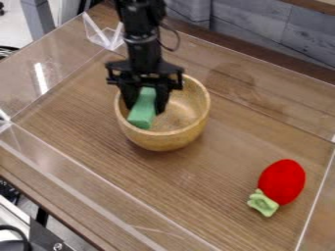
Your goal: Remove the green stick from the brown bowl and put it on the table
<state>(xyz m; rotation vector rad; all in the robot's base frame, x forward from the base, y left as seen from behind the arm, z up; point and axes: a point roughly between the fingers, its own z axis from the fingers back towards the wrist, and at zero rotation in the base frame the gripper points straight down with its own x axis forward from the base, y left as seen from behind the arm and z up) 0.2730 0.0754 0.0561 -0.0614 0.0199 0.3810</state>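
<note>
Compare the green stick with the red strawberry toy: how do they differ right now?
The green stick is a flat light green bar; the strawberry toy is rounded and red with a small green leaf. The stick is gripped in the jaws, tilted over the brown bowl; the strawberry lies free on the table.

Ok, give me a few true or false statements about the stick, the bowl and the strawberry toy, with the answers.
1. The gripper is shut on the green stick. True.
2. The green stick lies flat on the table. False: it is held up over the near-left rim of the brown bowl.
3. The red strawberry toy is inside the bowl. False: it sits on the table, toward the right near corner.
4. The bowl stands upright. True.
5. The gripper points down. True.
</note>
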